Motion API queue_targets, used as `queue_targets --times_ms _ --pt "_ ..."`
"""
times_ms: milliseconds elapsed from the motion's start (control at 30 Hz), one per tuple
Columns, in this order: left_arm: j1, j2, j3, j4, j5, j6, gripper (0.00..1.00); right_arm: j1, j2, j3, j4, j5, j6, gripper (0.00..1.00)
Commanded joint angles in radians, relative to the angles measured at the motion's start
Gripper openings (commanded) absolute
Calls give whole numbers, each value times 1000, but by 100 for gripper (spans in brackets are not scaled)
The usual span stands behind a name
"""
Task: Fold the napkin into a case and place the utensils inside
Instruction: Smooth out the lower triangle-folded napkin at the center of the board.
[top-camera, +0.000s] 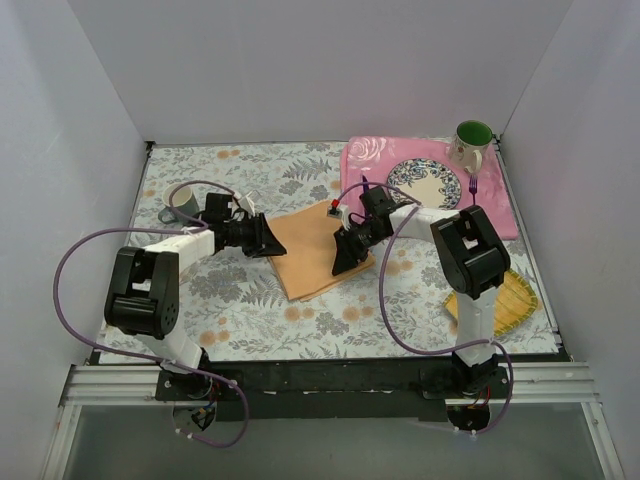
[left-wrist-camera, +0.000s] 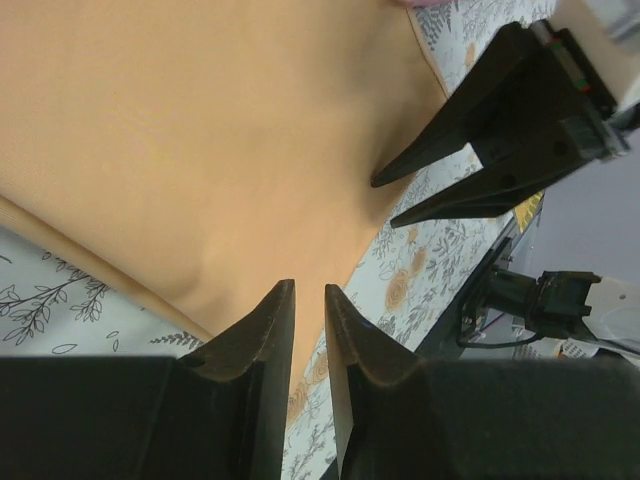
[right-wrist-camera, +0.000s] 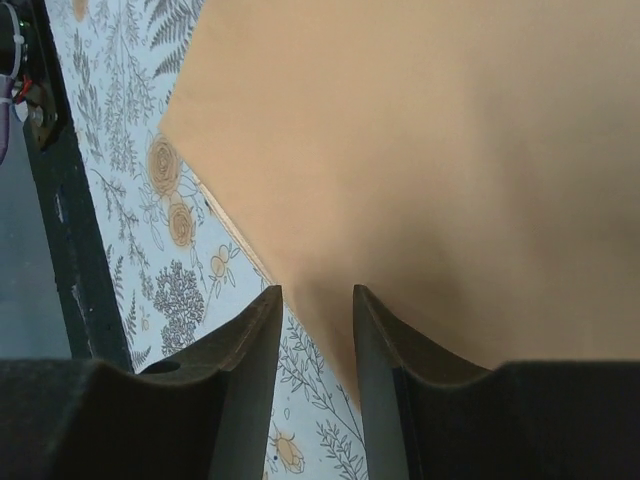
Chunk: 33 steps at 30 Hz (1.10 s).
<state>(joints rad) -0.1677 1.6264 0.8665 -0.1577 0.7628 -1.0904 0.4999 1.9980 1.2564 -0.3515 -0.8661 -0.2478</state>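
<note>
**Soft cloth, two edges to pinch**

Lying flat on the floral table (top-camera: 250, 300), midway between the two arms: the peach-orange napkin (top-camera: 318, 250), not yet a case. Grippers at opposite sides – left gripper (top-camera: 268, 240) above the left edge, right gripper (top-camera: 350, 262) at the right edge near a corner.

Left wrist view: left gripper (left-wrist-camera: 308, 288) with jaws a narrow slit apart, tips over the cloth (left-wrist-camera: 200, 150) near its border, nothing visibly pinched. Opposite, the right gripper (left-wrist-camera: 385, 203) with jaws a little apart at the far border. Right wrist view: right gripper (right-wrist-camera: 317, 290) parted, with the napkin (right-wrist-camera: 420, 180) spread under the gap and one corner off to the left.

Likely to handle as light, limp and thin – no stiffness to hold a shape, apt to sag, wrinkle or drag along the table when lifted from one side only. Best taken at the very edge or a corner, pinched low against the table, both sides raised together to keep a fold straight. Little risk of breakage; more risk of slipping out of a shallow pinch.

Well apart, on the pink placemat (top-camera: 370, 160) beside the plate (top-camera: 425, 185): the purple fork (top-camera: 473, 186). Knife not made out.
</note>
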Motion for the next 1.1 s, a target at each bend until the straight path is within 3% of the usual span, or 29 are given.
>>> queue_targets --times_ms 0,200,333,433,467,600,700,833,1067 --pt "26 -6 43 -117 52 95 17 6 51 -52 65 -16 86 41" --pt "112 -121 -6 -92 139 130 20 70 68 -112 167 -62 172 40" --pt "145 -178 23 -162 148 294 25 149 50 -127 314 -128 353 40" --pt "142 -206 72 -297 196 596 26 155 22 -101 370 -160 424 44" --pt "134 -214 83 -410 197 805 26 146 6 -100 362 -163 444 45" --pt "42 -308 42 -516 51 1085 33 57 -178 -202 353 -179 519 54" --pt "-55 -410 -61 -435 7 1124 34 5 -293 -305 284 -117 518 49" --pt "-211 -499 -223 -225 -104 1120 38 -37 -320 -382 139 -50 450 42" --pt "-325 -429 -264 -137 -240 1156 40 -67 -229 -405 160 -5 449 40"
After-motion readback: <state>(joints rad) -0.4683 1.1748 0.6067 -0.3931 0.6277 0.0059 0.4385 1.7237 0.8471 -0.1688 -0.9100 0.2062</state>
